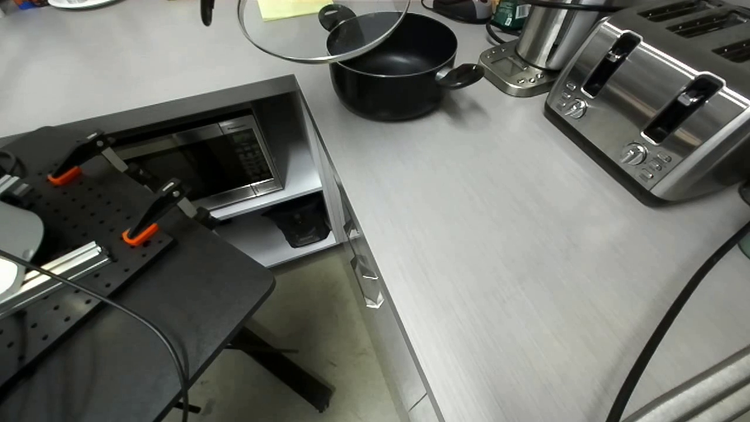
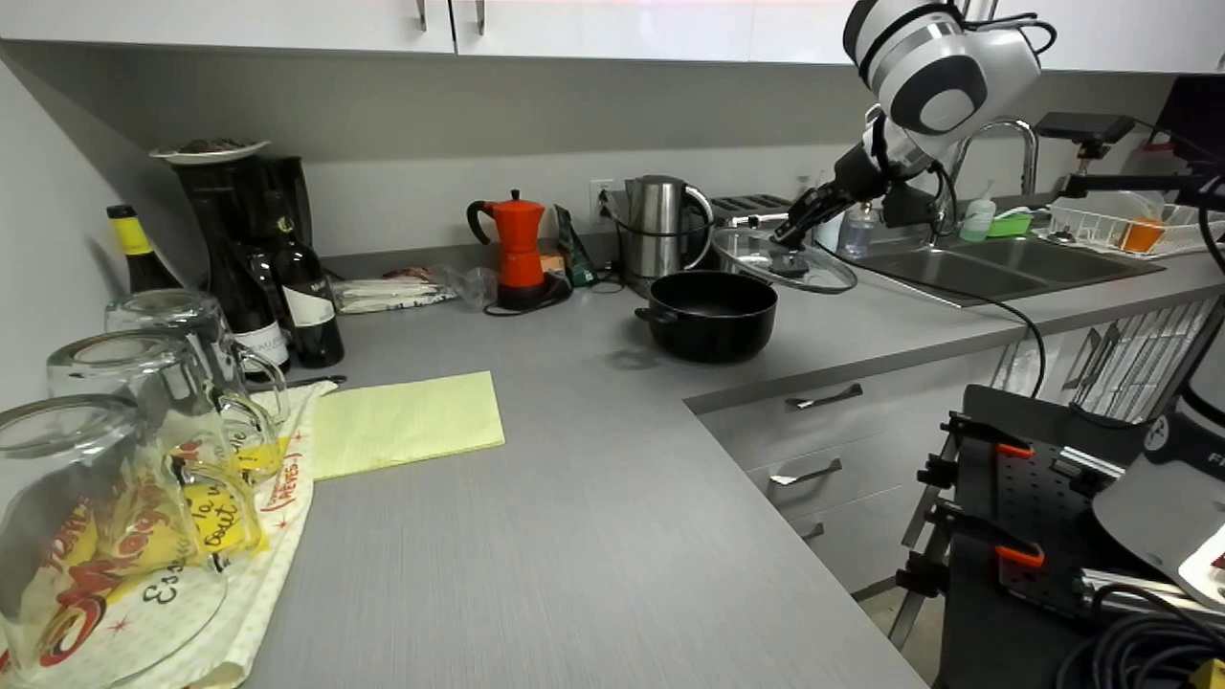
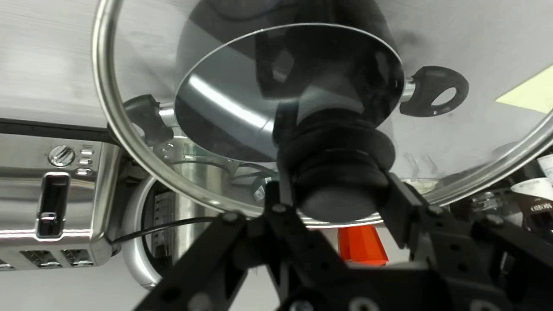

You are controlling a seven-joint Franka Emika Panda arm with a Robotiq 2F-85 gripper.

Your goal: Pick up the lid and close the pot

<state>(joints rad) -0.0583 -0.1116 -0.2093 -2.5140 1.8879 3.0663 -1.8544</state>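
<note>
The lid [image 2: 829, 276] is round clear glass with a metal rim and a black knob [image 3: 339, 190]. My gripper [image 2: 790, 234] is shut on the knob; in the wrist view its fingers [image 3: 341, 194] sit on both sides. The lid hangs in the air, tilted; it also shows in an exterior view [image 1: 319, 58], overlapping the pot's rim there. The black pot [image 2: 713, 330] stands upright and open on the counter, with two side handles, and shows again in an exterior view [image 1: 387, 97]. In the wrist view the pot [image 3: 233, 108] is seen through the glass.
A silver toaster [image 1: 650, 111] and steel kettle [image 2: 658, 225] stand behind the pot, with a red moka pot [image 2: 518, 244] nearby. Glass mugs [image 2: 124, 459] and yellow paper [image 2: 412, 421] lie along the counter. The counter's inner corner [image 1: 296, 79] is near the pot.
</note>
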